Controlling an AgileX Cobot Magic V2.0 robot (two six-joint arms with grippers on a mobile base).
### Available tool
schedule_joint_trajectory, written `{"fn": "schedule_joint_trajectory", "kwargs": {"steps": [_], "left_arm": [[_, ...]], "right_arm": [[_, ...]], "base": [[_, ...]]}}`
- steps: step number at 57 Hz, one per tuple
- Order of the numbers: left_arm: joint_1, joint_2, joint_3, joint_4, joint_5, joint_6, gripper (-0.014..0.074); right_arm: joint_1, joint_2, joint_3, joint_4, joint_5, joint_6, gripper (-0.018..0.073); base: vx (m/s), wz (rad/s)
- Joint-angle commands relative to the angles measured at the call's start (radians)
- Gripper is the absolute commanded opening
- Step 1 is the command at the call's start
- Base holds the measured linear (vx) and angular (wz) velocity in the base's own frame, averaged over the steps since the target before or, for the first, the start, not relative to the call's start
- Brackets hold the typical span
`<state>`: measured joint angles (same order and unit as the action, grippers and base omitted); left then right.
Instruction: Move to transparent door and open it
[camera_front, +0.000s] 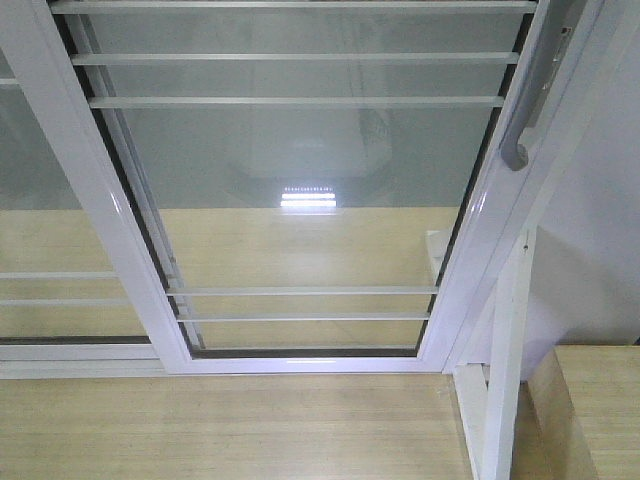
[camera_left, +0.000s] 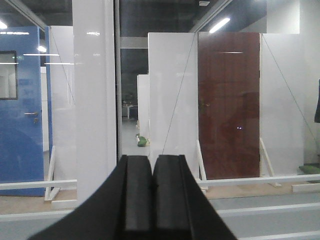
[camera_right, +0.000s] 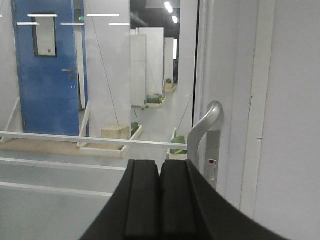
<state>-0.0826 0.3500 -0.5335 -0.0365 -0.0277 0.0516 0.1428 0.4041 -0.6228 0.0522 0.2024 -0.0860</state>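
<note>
The transparent door (camera_front: 300, 180) fills the front view: clear glass in a white frame with thin white horizontal bars. Its curved grey pull handle (camera_front: 530, 100) sits on the right stile. The handle also shows in the right wrist view (camera_right: 202, 132), just right of and beyond my right gripper (camera_right: 160, 165), which is shut and empty. My left gripper (camera_left: 152, 160) is shut and empty and faces the glass and a white frame stile (camera_left: 95, 100). Neither gripper touches the door.
A like white-framed glass panel (camera_front: 50, 250) without a handle overlaps at the left. A white wall and post (camera_front: 505, 380) stand to the right. The wood floor (camera_front: 230, 430) lies below. Beyond the glass stand a blue door (camera_right: 47, 65) and a brown door (camera_left: 229, 105).
</note>
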Motion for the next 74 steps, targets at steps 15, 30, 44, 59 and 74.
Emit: {"fn": "schedule_joint_trajectory", "kwargs": {"steps": [15,30,44,59,74], "left_arm": [[-0.007,0.243,-0.205,-0.003,-0.101,-0.007,0.0003],[-0.007,0.243,-0.204,-0.003,-0.075,-0.007,0.0006],[-0.007,0.243,-0.203,-0.003,-0.034,-0.007,0.0088],[-0.007,0.243,-0.203,-0.003,-0.020,-0.007,0.0340],[-0.007,0.243,-0.203,-0.003,-0.020,-0.007,0.0510]], "right_arm": [[-0.006,0.254,-0.208,0.004,-0.088,-0.035,0.0001],[-0.006,0.265,-0.208,0.002,-0.050,-0.035,0.0014],[-0.006,0.265,-0.208,0.002,-0.029,-0.036,0.0192],[-0.006,0.265,-0.208,0.002,0.024,-0.036,0.0573],[-0.006,0.283,-0.208,0.002,0.012,-0.031,0.0646]], "base": [[0.00,0.00],[0.00,0.00],[0.00,0.00],[0.00,0.00],[0.00,0.00]]}}
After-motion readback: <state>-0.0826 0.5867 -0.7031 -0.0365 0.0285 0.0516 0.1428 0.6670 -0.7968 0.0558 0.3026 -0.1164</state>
